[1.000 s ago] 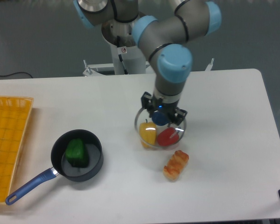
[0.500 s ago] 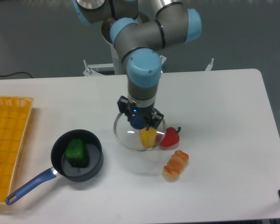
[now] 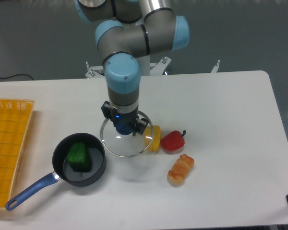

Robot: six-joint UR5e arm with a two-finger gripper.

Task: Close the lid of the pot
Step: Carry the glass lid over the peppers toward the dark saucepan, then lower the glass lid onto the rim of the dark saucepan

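The pot (image 3: 93,168), a small dark saucepan with a long blue handle (image 3: 31,190), sits open at the table's front left with a green pepper (image 3: 78,156) inside. My gripper (image 3: 124,126) is shut on the blue knob of the pot lid (image 3: 115,146), a clear glass disc with a metal rim. The lid hangs in the air just right of the pot, its left edge near the pot's right rim.
A yellow pepper (image 3: 155,139), a red pepper (image 3: 173,141) and a piece of bread (image 3: 181,169) lie right of the lid. A yellow basket (image 3: 7,143) stands at the table's left edge.
My gripper has carried the lid leftward from over the yellow and red peppers toward the pot. The red pepper now lies uncovered, the yellow one still partly behind the lid.
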